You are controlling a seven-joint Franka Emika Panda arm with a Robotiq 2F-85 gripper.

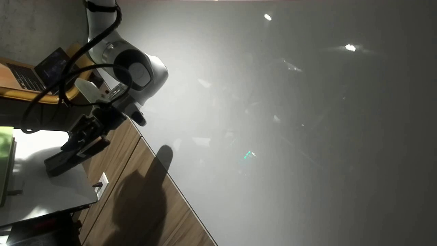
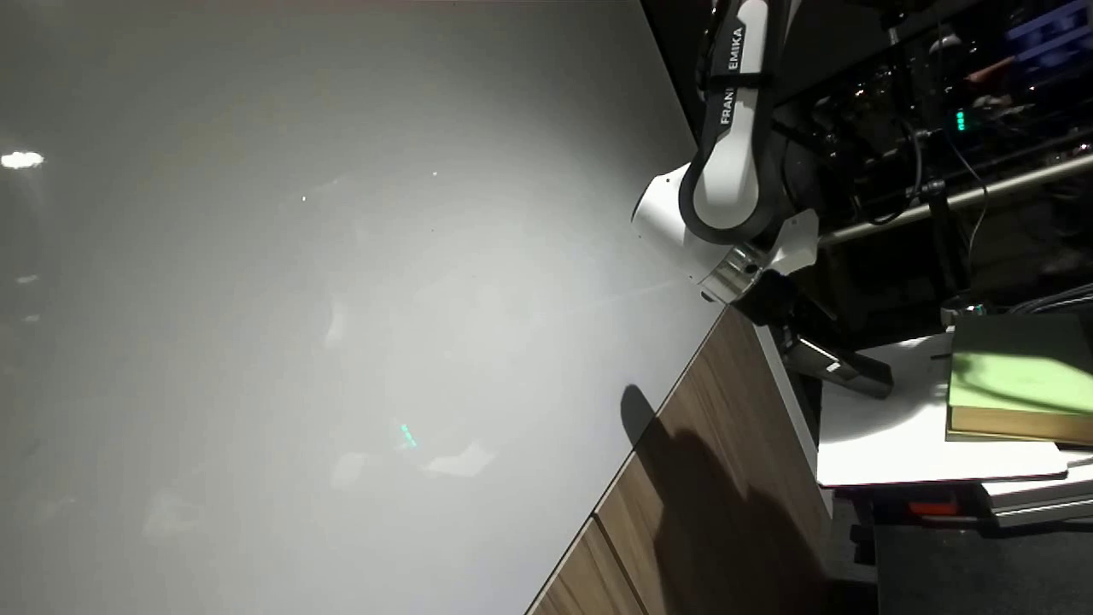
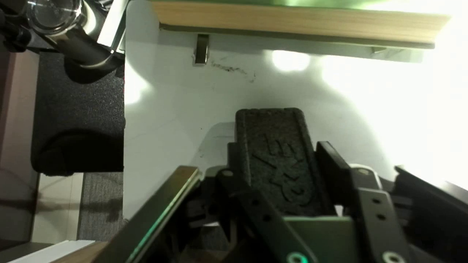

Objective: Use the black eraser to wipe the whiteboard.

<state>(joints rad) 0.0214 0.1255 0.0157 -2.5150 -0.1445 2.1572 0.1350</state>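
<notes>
The black eraser (image 3: 276,146) is a dark felt block with lines scored in its face. My gripper (image 3: 279,157) is shut on it, a finger along each long side, in the wrist view. In both exterior views the eraser (image 1: 61,162) juts from the gripper over the small white table top, angled downward and away from the board. Whether it touches the table I cannot tell. The whiteboard (image 2: 341,299) fills most of both exterior views. It is glossy grey-white with bright reflections, pale patches and a short green glint. The arm's wrist stands in front of its lower edge.
A green-covered book (image 2: 1008,384) lies on the white table top (image 2: 897,453). Wooden panels (image 1: 153,191) run below the board, with a plugged-in socket (image 1: 102,184). An open laptop (image 1: 37,75) rests on a yellow-edged surface. A loose cable (image 1: 30,112) loops beside the wrist.
</notes>
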